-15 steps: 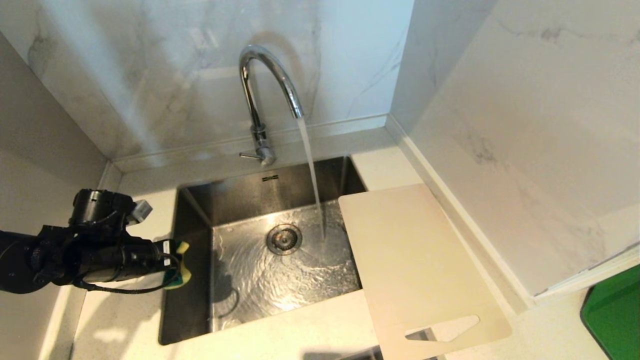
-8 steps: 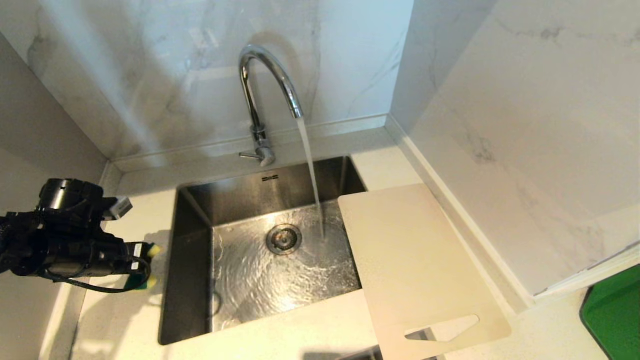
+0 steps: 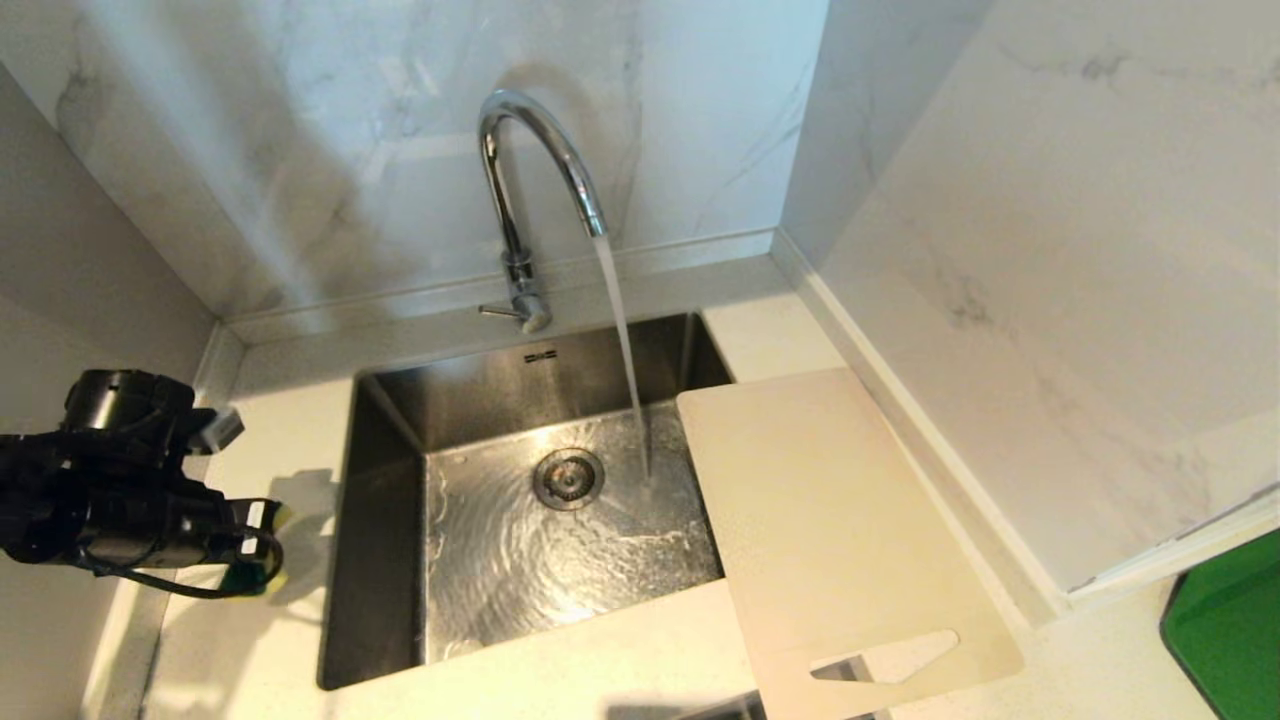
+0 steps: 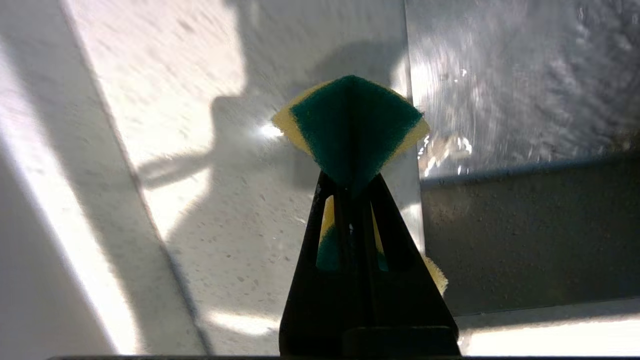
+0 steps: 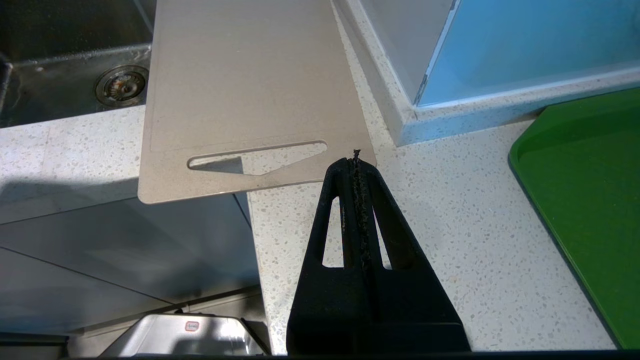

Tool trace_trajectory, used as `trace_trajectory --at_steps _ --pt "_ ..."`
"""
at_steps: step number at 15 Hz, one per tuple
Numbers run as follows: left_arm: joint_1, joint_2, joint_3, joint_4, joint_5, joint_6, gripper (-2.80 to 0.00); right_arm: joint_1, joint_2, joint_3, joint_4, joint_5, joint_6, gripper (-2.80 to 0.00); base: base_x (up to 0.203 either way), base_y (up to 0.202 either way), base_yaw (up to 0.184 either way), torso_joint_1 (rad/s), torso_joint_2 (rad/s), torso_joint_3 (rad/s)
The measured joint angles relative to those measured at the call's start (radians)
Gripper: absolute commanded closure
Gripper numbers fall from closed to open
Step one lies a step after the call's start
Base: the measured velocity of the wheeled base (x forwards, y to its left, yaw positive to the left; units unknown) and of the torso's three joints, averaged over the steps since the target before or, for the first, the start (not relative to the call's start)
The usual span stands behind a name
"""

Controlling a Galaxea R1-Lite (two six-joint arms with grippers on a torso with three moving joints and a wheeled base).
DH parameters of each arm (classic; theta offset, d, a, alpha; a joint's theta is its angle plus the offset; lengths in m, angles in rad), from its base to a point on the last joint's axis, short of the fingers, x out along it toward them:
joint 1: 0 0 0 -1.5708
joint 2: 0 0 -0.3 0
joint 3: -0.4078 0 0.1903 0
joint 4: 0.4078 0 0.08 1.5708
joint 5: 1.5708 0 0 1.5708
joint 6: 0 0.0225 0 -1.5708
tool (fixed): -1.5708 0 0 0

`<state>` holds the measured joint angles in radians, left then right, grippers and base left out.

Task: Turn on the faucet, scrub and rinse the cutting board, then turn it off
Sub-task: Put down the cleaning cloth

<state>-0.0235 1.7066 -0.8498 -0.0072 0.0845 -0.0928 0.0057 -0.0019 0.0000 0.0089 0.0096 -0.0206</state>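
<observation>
Gripping a folded green-and-yellow scrub sponge (image 4: 350, 125), the left hand (image 3: 262, 545) hovers over the white speckled desk (image 3: 250, 640) just left of the steel sink (image 3: 385, 400). Large thin cream-white plastic cutting board (image 3: 830, 520) lies across the basin to its right, well apart, long axis running near-to-far, handle slot at the near end, left edge overhanging the sink. Right hand (image 5: 356, 156), closed and empty, sits nearer, by the slot end. Tall chrome gooseneck faucet (image 3: 530, 150) runs water beside the board. White marble walls enclose the corner.
</observation>
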Motion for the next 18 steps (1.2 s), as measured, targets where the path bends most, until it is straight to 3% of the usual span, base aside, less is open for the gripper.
trace_trajectory --at_steps 9,18 --pt "0.061 0.092 0.037 -0.013 -0.011 -0.003 0.0 0.0 0.0 0.0 0.0 0.0 0.003 0.0 0.0 0.0 0.0 0.0 0.0 0.0" --pt "0.072 0.042 0.044 -0.006 -0.01 0.002 0.0 0.0 0.0 0.0 0.0 -0.001 0.004 0.0 0.0 0.0 0.0 0.0 0.0 0.0"
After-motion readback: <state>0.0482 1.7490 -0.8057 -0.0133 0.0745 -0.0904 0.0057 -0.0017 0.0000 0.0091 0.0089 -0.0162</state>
